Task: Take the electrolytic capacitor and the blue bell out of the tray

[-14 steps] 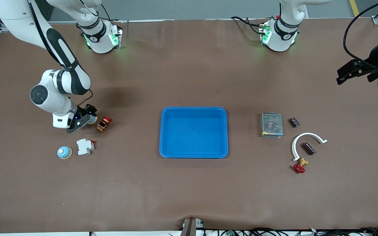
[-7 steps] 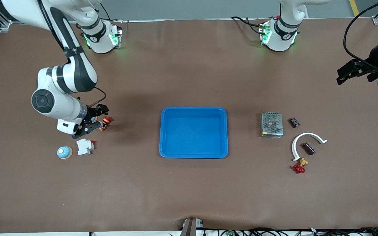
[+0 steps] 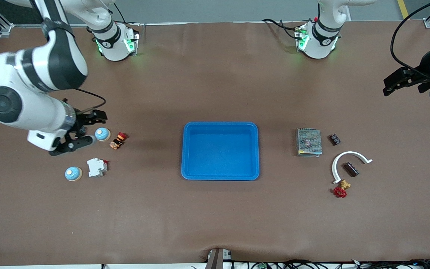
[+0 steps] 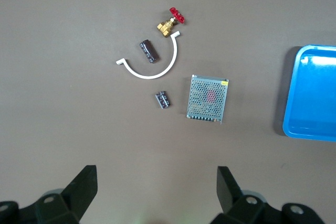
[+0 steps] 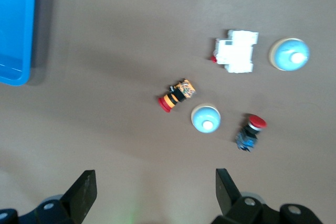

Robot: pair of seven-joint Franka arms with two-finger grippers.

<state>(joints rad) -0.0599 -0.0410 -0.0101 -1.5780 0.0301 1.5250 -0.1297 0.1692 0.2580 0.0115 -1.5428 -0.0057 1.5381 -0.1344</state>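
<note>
While right moves and left waits, right tool (image 3: pixel 84 130) agape above blue bell (image 3: pixel 102 134), left tool (image 3: pixel 405 83) likewise.

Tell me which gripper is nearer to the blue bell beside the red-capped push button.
Right. The right gripper is open, up in the air right beside that blue bell. The left gripper waits open over the left arm's end of the table, well away from it.

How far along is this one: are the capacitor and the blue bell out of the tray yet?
Looks finished. The blue tray holds nothing. A blue bell sits on the table toward the right arm's end, under the open, empty right gripper. A dark capacitor lies toward the left arm's end. The left gripper waits open. Nothing is in hand.
</note>
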